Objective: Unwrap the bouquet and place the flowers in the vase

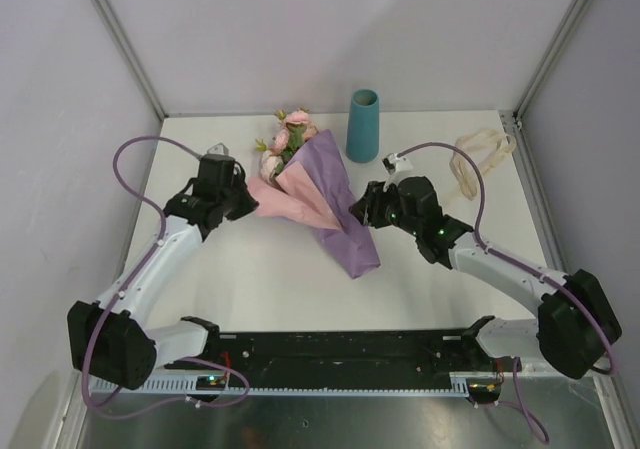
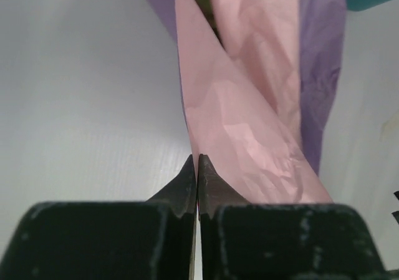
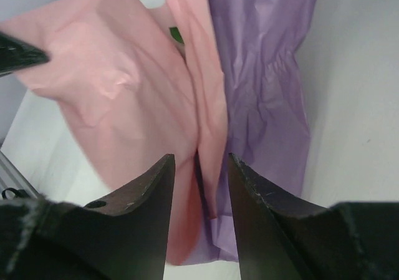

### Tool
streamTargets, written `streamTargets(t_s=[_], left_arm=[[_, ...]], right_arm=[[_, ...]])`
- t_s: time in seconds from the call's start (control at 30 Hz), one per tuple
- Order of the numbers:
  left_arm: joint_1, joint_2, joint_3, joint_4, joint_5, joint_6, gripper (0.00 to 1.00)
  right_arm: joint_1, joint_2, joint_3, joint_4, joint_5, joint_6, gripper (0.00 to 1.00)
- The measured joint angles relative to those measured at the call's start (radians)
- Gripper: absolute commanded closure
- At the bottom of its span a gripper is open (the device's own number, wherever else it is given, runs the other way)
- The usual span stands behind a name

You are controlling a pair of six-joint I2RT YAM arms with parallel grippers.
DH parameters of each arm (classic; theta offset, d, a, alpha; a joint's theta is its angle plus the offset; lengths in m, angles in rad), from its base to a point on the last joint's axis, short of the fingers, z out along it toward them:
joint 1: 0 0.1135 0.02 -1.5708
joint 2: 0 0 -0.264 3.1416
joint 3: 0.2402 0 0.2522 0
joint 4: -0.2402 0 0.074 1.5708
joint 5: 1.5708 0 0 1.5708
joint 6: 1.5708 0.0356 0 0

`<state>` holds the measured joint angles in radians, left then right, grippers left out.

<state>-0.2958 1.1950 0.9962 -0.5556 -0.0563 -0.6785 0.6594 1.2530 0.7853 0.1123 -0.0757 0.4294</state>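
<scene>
Left fingers (image 2: 181,186) pinch bouquet (image 1: 310,184) paper edge — right fingers (image 3: 149,193) spread astride pink fold.

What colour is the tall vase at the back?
The vase is plain teal, clearest in the top external view.

The bouquet (image 1: 320,194) lies flat in crinkled lilac-and-pink paper, its pink flowers (image 1: 285,139) near the upright teal vase (image 1: 363,126).
</scene>
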Motion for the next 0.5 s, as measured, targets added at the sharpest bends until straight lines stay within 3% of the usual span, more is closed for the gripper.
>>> streamTargets(t_s=[0.5], left_arm=[[0.063, -0.04, -0.11, -0.151, -0.156, 0.025, 1.0]], right_arm=[[0.005, 0.261, -0.019, 0.088, -0.064, 0.118, 0.56]])
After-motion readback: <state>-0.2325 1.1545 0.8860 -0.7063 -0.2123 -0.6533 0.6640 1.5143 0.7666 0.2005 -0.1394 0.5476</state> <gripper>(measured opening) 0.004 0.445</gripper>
